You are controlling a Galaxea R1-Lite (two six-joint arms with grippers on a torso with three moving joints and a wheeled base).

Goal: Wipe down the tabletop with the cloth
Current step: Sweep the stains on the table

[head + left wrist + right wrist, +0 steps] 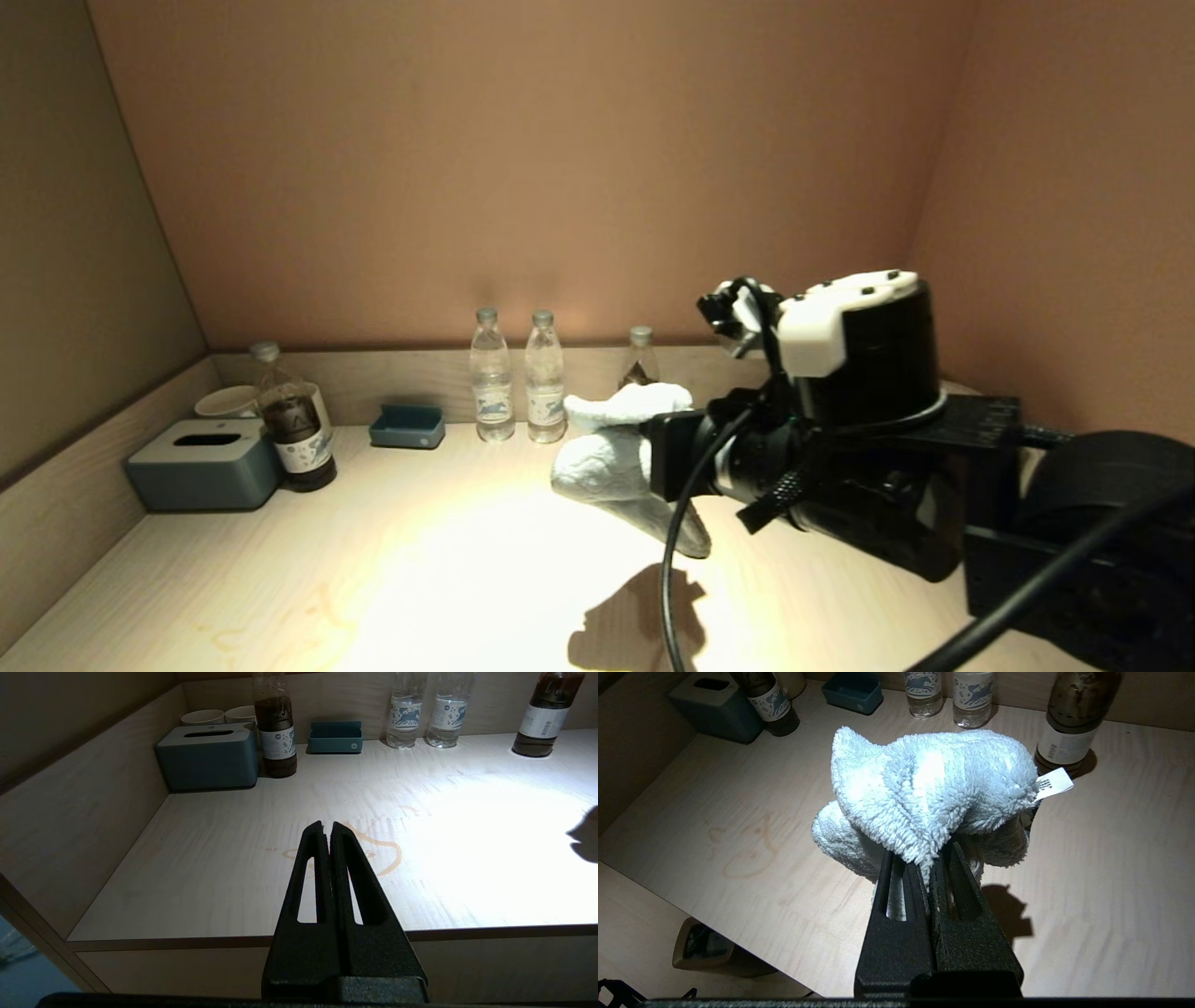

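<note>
A fluffy white cloth [607, 457] with a small white tag hangs bunched from my right gripper [929, 858], which is shut on a fold of it [924, 779]. The cloth is held above the right middle of the pale wooden tabletop [420, 560], and its shadow falls on the wood below. A faint brown ring stain [747, 854] marks the tabletop near the front left; it also shows in the left wrist view [378, 851]. My left gripper [328, 828] is shut and empty, parked over the table's front edge, out of the head view.
Along the back wall stand a grey-blue tissue box [201, 464], two cups [227, 401], a dark bottle [294, 420], a small blue tray [407, 427], two clear water bottles [492, 378] and another dark bottle [639, 359] behind the cloth. Walls close in the left, back and right.
</note>
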